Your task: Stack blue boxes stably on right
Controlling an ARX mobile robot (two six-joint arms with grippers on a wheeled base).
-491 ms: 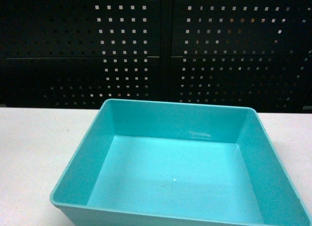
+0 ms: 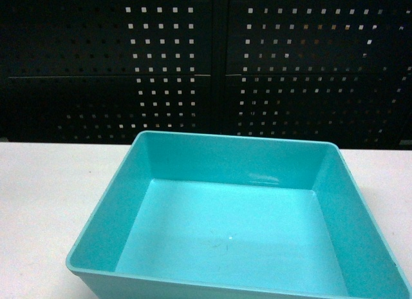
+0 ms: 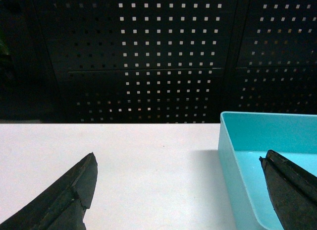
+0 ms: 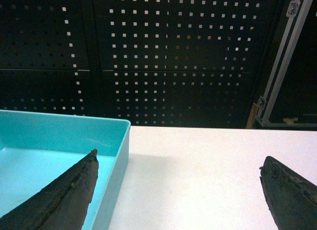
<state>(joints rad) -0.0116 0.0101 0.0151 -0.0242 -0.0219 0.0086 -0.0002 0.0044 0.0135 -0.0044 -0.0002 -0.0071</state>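
While the turquoise tub [image 2: 238, 228] is sitting empty on the white surface [image 2: 38, 209], filling the lower centre of the head view, we are holding both tools high at its sides. Our left tool [image 3: 178, 190] is gaping, one finger over the tub's left wall; our right tool [image 4: 178, 190] is gaping likewise over the right wall. We are judging the tub light, stiff and slick-walled, so the flat rim looks the surest hold. No dark-blue crate is showing in any view.
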